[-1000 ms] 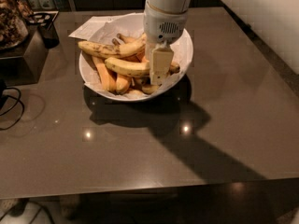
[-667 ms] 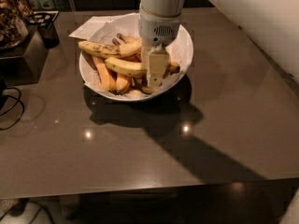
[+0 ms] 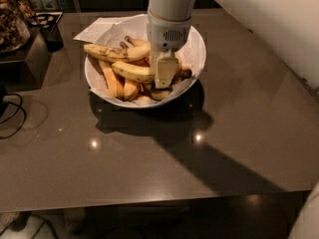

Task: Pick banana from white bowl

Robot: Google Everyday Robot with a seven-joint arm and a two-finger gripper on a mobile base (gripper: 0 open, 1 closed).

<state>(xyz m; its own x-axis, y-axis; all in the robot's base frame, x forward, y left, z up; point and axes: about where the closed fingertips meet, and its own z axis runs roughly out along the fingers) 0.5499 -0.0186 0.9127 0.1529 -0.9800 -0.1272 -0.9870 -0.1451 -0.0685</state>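
The gripper (image 3: 164, 78) hangs inside the white bowl (image 3: 197, 51), with its tip down among the fruit at the right end of the banana (image 3: 132, 72). Compared with a second ago it sits a little further left and slightly lower, while the fruit lies exactly as it did. I judge this to be the final closing-in on the target, with no lift begun. I cannot tell how wide the gripper stands or whether it has hold of anything, because its pale body covers the spot where it meets the fruit.

The banana is yellow with small brown specks. It lies crosswise in the middle of the bowl, with its right end hidden behind the gripper.

Counted outward from there:
- One speckled banana (image 3: 112, 53) lies just behind it.
- Two orange-toned bananas (image 3: 108, 77) lie at its left and front.
- One banana tip (image 3: 132, 40) shows at the back.
- One brown end (image 3: 185, 73) shows to the right of the gripper.
- A pale piece or two lies at the front rim.

That makes at least five bananas in one bowl. The heap hides the exact number.

Outside the bowl, the dark table (image 3: 239, 133) carries one sheet of white paper (image 3: 95, 30) behind the bowl. A dark box (image 3: 47, 34) stands at the far left, and a black cable (image 3: 12, 114) is by the left edge.
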